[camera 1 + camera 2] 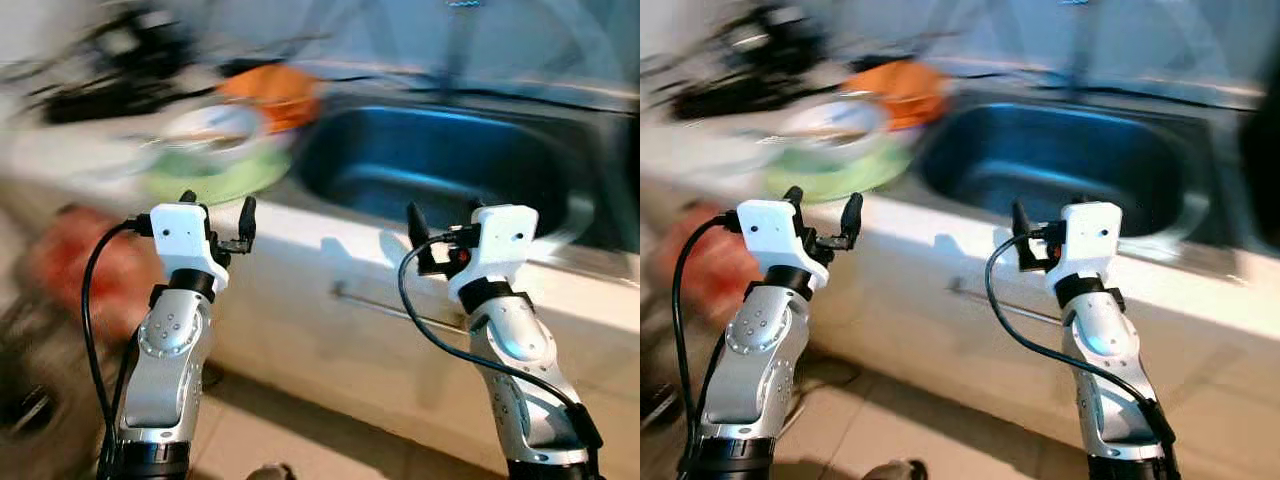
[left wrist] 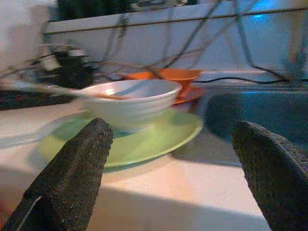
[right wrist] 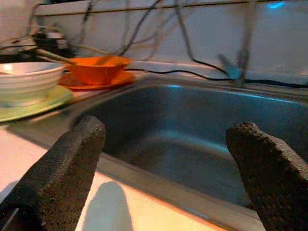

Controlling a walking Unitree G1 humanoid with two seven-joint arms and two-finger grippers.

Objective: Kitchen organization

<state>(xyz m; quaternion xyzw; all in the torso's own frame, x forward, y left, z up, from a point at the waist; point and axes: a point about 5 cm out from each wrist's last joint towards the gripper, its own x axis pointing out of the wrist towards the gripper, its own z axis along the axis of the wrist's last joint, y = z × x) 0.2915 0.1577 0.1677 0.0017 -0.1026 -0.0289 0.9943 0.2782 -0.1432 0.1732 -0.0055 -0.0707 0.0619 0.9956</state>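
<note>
Left eye view is motion-blurred, so dark clutter at the upper left of the frame can't be made out. Left gripper (image 1: 216, 214) and right gripper (image 1: 444, 223) both gape wide, holding nothing, before the bench (image 1: 300, 235). A white bowl (image 2: 129, 102) sits on a green plate (image 2: 159, 139); an orange bowl (image 3: 96, 70) stands beside the sink (image 3: 202, 139).

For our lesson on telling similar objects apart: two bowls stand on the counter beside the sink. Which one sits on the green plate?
The white bowl sits on the green plate. The orange bowl rests on an orange plate behind it.
</note>
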